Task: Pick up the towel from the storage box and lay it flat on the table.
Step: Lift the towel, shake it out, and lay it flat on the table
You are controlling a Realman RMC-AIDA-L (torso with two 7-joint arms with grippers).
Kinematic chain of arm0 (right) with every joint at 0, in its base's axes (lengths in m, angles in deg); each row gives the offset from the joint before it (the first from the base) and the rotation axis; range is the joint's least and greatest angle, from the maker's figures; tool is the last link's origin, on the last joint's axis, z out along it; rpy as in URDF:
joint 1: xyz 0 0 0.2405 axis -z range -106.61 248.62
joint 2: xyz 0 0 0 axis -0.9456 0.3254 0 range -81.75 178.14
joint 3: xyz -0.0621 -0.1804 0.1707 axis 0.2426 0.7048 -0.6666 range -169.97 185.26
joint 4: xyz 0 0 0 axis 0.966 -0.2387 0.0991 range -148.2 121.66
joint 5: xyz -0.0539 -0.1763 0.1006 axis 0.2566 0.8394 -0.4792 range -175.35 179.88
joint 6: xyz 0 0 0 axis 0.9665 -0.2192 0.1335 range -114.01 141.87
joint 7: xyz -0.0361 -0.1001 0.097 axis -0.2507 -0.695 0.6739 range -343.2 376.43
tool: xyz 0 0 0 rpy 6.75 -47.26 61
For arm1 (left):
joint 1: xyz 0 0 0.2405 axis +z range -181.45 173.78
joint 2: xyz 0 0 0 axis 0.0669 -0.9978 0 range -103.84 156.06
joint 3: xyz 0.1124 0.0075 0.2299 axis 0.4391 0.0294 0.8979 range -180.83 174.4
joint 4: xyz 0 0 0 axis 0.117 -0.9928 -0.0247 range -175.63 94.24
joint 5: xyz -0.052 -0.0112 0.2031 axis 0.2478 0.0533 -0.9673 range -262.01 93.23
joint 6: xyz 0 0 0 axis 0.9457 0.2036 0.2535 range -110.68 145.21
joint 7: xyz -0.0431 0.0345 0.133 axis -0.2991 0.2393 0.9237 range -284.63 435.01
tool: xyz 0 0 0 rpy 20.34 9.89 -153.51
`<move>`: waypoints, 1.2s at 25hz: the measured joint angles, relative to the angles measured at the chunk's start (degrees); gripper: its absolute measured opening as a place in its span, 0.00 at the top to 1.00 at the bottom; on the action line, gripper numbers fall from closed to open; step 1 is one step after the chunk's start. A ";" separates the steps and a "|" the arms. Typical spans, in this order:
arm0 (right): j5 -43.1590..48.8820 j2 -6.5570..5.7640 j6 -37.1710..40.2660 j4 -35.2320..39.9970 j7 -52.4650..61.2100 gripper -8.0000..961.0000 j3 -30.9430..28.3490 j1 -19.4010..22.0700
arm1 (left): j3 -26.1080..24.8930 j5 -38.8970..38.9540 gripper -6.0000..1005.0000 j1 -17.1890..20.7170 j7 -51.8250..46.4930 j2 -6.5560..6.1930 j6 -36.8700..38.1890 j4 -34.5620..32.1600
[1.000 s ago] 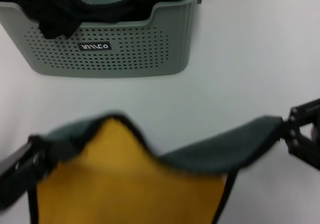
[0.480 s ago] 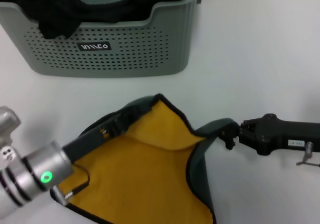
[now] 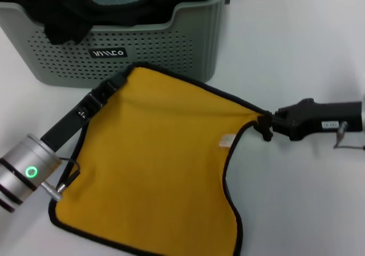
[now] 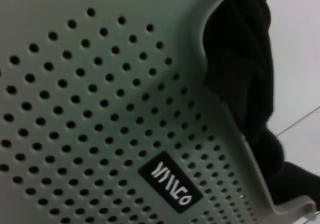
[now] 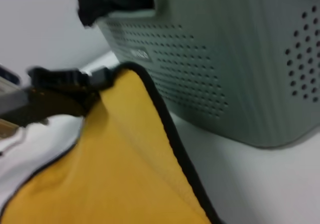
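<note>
Since the frame half a second back, the towel (image 3: pixel 154 159) has gone from a bunched, folded-over heap showing grey-teal edges to a nearly flat sheet, and both grippers have carried its far corners closer to the storage box (image 3: pixel 188 51). It now lies yellow face up on the table (image 3: pixel 296 51), directly in front of the storage box, its far edge close to the foot of the box's front wall. What shows of it is mustard-yellow all over, bordered by a thin black stitched hem, with a small pale label (image 3: pixel 227 141) near the side away from the left arm. Soft ripples run across the cloth near the far edge, and the hem on the label side curves inward rather than lying straight.

The left gripper (image 3: pixel 117 82) reaches to the towel's corner just below the box's logo plate (image 3: pixel 108 53), fingers pressed together on the hem there; the right wrist view shows that same black clamp (image 5: pixel 92 79) biting the corner. The right gripper (image 3: pixel 265 125) pinches the opposite far corner, out past the box's end wall, pulling the hem into a small point.

Inside the storage box, a black cloth (image 3: pixel 63 16) hangs over the dipped front rim, and the left wrist view shows it (image 4: pixel 245 69) draped beside the perforated wall (image 4: pixel 100 109).
</note>
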 joint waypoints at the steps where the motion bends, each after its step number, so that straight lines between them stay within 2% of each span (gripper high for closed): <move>1: 1.86 -0.11 0.62 0.38 1.57 0.99 -0.18 -1.11 | 0.06 0.04 0.97 -0.23 -0.01 0.01 -0.70 -0.13; 10: 21.52 0.02 0.39 4.45 15.89 0.99 -0.40 -13.05 | 0.52 -0.06 0.97 -1.04 -0.06 0.51 -5.03 -1.05; 13: 29.06 1.05 -2.64 7.11 20.27 0.99 -0.31 -16.36 | 0.39 0.15 0.97 -0.81 -0.09 0.62 -5.00 -1.08; 16: 38.73 2.96 -6.01 9.74 25.22 0.99 0.63 -19.99 | 0.37 0.22 0.97 -0.77 -0.26 0.67 -4.79 -1.01; 18: 39.85 3.16 -6.37 10.23 26.23 0.99 1.70 -20.56 | 0.51 0.18 0.97 -0.69 -0.77 0.67 -4.62 -1.07; 21: 42.17 3.18 -6.90 11.73 30.20 0.99 7.01 -22.87 | 0.55 0.02 0.97 -0.42 -2.41 0.67 -4.44 -1.16; 30: 48.68 3.17 -10.37 15.22 33.08 0.99 10.14 -26.25 | 0.77 -0.54 0.97 -0.29 -3.16 0.82 -4.07 -1.34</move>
